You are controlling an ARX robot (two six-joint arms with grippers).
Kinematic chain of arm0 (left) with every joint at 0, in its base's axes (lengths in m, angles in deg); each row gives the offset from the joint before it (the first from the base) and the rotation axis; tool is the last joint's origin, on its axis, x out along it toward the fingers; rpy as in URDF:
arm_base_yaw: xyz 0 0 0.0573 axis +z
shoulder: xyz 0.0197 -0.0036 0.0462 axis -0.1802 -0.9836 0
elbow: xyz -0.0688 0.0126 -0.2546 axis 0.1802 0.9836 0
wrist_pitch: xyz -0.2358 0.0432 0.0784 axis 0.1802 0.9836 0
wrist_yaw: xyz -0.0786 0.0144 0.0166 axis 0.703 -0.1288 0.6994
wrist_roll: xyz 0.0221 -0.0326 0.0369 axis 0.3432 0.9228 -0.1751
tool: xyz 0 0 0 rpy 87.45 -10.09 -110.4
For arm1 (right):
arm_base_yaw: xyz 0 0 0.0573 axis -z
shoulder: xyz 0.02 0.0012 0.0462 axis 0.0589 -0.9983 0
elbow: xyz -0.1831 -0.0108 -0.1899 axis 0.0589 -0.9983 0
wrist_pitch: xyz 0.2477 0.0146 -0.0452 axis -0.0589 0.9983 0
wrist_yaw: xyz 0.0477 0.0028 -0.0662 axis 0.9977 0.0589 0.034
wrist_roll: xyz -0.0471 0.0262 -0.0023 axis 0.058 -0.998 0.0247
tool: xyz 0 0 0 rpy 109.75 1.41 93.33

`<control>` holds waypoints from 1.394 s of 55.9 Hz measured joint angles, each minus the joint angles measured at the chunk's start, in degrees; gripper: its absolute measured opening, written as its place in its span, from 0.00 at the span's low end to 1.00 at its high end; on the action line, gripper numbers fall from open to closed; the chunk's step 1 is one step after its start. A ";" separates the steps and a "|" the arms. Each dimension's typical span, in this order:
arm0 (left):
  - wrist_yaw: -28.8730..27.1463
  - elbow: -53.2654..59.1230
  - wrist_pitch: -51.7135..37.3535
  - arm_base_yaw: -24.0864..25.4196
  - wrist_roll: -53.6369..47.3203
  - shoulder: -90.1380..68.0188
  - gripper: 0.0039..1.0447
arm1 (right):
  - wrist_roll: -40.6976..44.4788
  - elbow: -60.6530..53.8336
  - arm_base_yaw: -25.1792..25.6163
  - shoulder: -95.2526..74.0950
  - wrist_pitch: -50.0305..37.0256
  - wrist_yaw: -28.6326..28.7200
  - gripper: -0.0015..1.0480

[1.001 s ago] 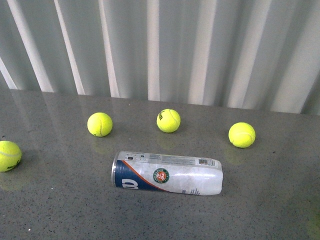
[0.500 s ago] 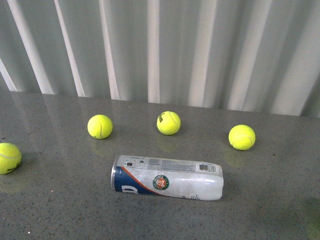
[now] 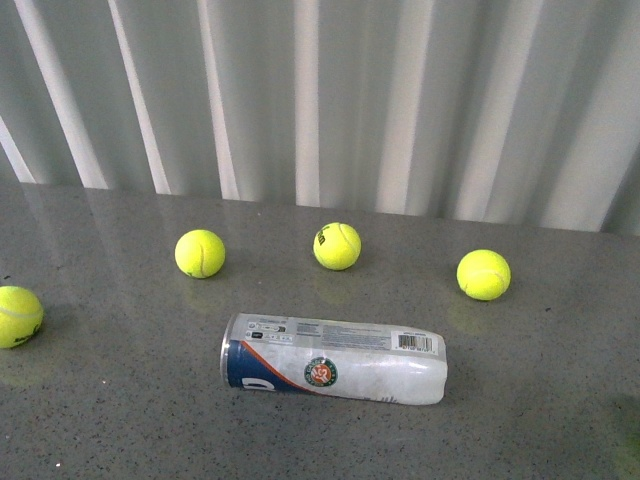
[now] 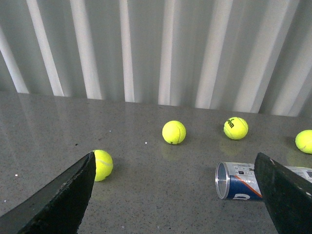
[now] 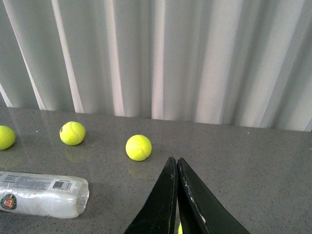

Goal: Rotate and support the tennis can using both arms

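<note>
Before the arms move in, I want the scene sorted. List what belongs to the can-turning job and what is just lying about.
Job:
- can, lying on its side
- left gripper, open
- right gripper, shut

Lying about:
- five balls, loose on the table, none touching the can

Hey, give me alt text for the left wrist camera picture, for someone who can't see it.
The left gripper hangs open above a grey table, its two black fingers wide apart, with the tennis can lying on its side, partly hidden behind one finger. Four yellow tennis balls lie scattered on the table before a white ribbed wall.
</note>
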 joint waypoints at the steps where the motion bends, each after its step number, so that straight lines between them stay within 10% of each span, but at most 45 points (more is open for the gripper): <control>1: 0.00 0.00 0.00 0.00 0.00 0.00 0.94 | 0.00 0.00 0.00 0.31 0.28 0.02 0.03; 32: 0.00 0.00 0.00 0.00 0.00 0.04 0.94 | 0.02 0.04 0.00 11.96 12.35 0.04 0.04; 44: 0.07 0.00 0.02 0.00 0.00 0.02 0.94 | 0.00 0.04 0.00 11.98 12.35 0.04 0.38; 52: 16.68 -8.87 16.28 2.45 -7.54 -15.91 0.94 | 0.00 0.02 0.00 11.98 12.35 0.28 0.60; 63: 10.54 -23.87 -11.80 -3.93 -13.35 -52.52 0.94 | -0.09 0.02 -0.09 12.02 12.35 0.02 0.95; 78: 10.40 -44.17 -23.32 -9.01 -14.56 -96.02 0.94 | -0.04 0.02 -0.09 12.02 12.35 0.02 0.93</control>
